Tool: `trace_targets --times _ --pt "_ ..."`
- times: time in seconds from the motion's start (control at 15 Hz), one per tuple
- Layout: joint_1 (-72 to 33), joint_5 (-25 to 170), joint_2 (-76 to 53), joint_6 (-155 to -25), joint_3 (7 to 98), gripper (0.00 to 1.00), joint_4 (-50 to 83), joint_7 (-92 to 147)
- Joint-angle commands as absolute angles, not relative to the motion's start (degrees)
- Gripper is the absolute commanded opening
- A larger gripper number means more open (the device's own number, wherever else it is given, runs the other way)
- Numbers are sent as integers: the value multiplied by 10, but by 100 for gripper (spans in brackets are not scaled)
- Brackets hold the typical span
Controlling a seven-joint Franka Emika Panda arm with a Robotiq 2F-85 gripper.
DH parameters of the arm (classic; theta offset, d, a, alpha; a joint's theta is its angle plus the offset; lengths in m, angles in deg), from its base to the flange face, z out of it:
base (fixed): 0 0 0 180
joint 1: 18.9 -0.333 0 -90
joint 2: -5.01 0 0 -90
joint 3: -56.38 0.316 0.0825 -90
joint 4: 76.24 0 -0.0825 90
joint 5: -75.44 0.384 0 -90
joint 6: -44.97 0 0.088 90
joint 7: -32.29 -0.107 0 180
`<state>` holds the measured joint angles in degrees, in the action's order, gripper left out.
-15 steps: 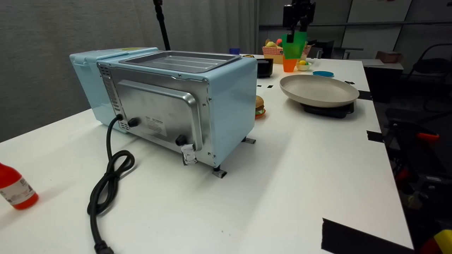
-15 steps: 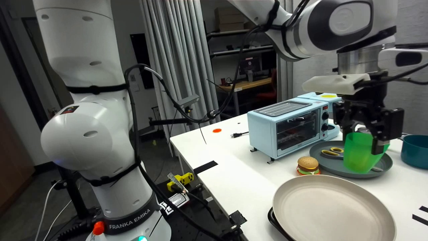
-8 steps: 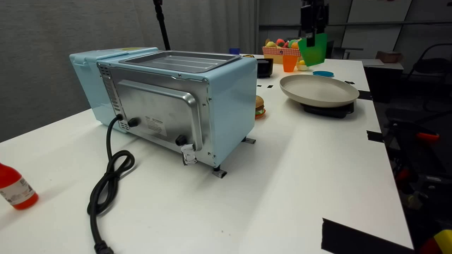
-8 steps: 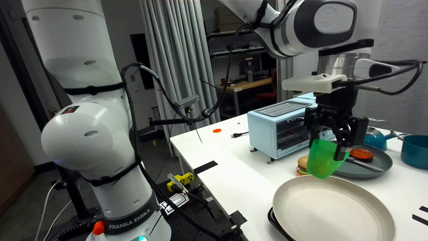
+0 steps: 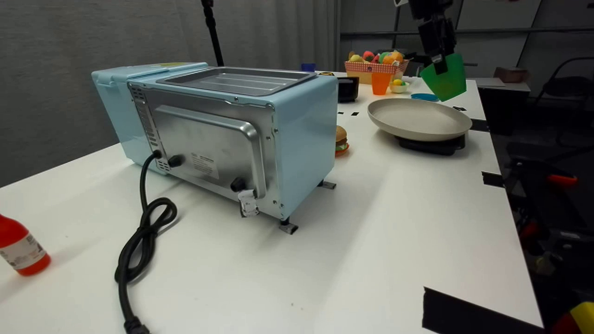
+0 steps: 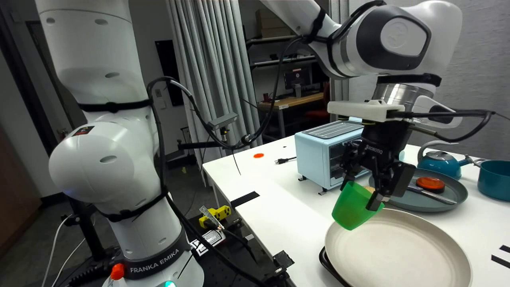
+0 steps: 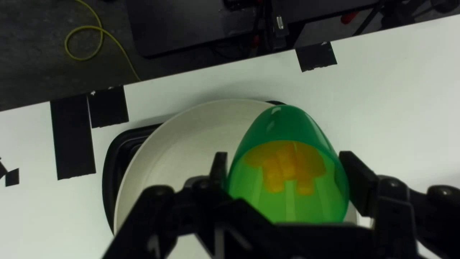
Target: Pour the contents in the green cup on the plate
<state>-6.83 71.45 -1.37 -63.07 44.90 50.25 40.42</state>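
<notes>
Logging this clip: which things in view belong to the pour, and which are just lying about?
Part of the job:
green cup, tilted
bits, inside it
beige plate, to receive them
fingers, gripping the green cup

Just lying about:
toaster
burger
grey plate
kettle
pot
orange cup
basket
bottle

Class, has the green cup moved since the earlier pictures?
Yes. In an exterior view, the green cup has shifted rightward, clear of the orange cup it first overlapped.
</notes>
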Motion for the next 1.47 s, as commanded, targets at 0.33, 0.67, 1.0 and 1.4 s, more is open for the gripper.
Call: trace_targets --times 0.33,0.67,1.0,1.4 --pt "-30 763 -165 -534 437 53 349 418" --pt "-10 810 -224 -447 448 53 267 417" --pt "8 861 -268 -353 452 53 194 411" --pt "39 920 -328 -238 452 53 126 400"
